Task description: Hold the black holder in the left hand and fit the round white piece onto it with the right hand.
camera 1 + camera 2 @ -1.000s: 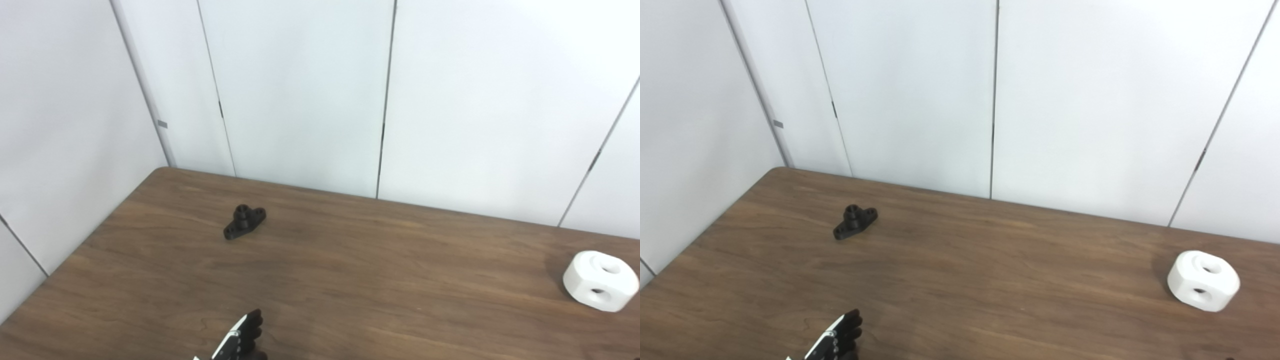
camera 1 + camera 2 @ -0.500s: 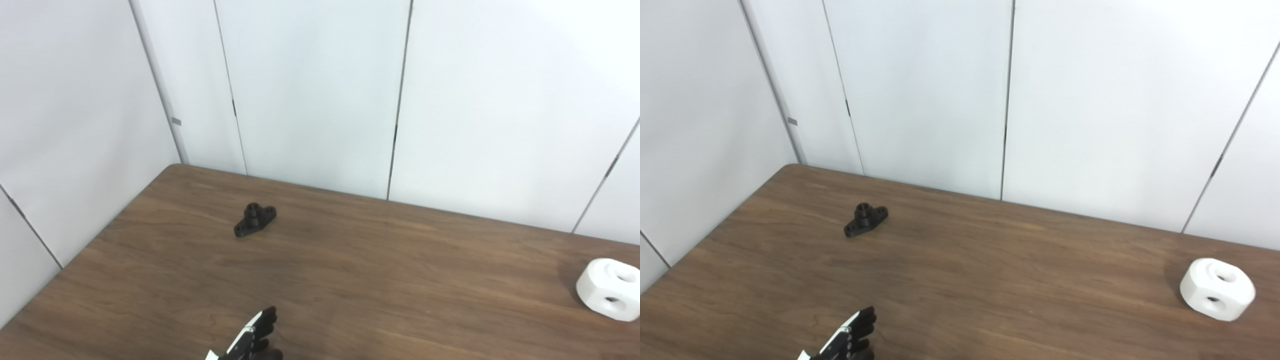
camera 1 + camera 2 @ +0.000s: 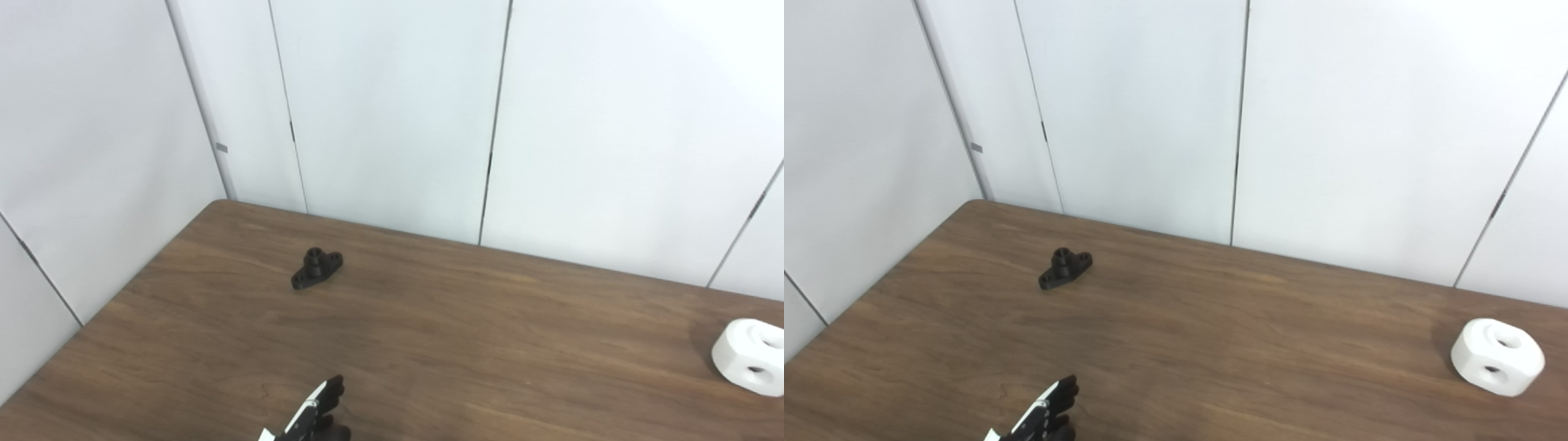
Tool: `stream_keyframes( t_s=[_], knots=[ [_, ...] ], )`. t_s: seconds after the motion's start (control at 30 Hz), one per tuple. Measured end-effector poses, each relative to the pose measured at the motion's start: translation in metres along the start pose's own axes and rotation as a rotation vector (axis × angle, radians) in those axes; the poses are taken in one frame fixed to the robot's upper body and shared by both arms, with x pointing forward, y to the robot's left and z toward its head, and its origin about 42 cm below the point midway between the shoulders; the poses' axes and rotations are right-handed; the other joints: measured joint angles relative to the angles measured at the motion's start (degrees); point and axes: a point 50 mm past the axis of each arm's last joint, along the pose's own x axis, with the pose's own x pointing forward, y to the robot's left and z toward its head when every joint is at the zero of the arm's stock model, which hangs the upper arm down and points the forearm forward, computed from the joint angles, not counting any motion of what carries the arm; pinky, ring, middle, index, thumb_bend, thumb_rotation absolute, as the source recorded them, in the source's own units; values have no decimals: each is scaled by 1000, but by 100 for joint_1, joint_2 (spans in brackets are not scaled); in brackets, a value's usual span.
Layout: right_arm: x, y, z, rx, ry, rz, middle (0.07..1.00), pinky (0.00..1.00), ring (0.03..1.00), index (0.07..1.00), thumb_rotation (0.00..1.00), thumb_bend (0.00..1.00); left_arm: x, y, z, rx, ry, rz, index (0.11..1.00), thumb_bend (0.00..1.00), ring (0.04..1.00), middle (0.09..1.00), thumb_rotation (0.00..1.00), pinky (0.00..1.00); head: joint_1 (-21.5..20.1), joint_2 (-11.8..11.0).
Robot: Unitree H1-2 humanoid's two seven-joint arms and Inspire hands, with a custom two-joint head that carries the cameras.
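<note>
The black holder point(image 3: 316, 267), a small flanged piece with a raised round boss, lies on the brown table toward the back left. Far to the right, by the table's right side, sits the round white piece point(image 3: 1497, 356) with two holes showing. Only the fingertips of my left hand point(image 3: 315, 413) poke in at the bottom edge, well in front of the holder. They are stretched out with nothing between them. My right hand does not show in either view.
White wall panels point(image 3: 392, 110) close off the table at the back and on the left. The table's left edge point(image 3: 876, 282) runs diagonally close to the holder. Bare wood point(image 3: 490, 331) separates the two pieces.
The whole picture has slid to the right, so the camera has turned. The holder and the white piece lie where they were, and the left fingertips stay at the bottom edge.
</note>
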Motion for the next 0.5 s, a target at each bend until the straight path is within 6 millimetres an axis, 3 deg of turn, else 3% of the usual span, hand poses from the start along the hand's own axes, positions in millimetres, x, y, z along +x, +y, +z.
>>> stream_keyframes(
  t_s=[0.23, 0.3, 0.4, 0.5],
  knots=[
    [-1, 0, 0, -8, 1, 0, 1000, 1000, 1000, 1000, 1000, 586, -2, 1, -1, 10, 7, 21, 964, 392, 951, 946, 662, 954, -149, 9],
    [-1, 0, 0, -9, 2, 0, 1000, 1000, 1000, 1000, 1000, 568, -3, 4, 0, 25, 10, 40, 964, 384, 942, 942, 615, 943, -184, 18],
    [-1, 0, 0, -11, 2, 0, 1000, 1000, 1000, 1000, 1000, 548, -1, 13, 15, 92, 0, 75, 951, 391, 916, 925, 576, 902, -220, 26],
    [-3, -1, 0, -13, 2, -6, 1000, 1000, 1000, 1000, 1000, 552, 5, 26, 30, 174, -16, 116, 941, 384, 913, 908, 584, 921, -263, 18]
  ],
)
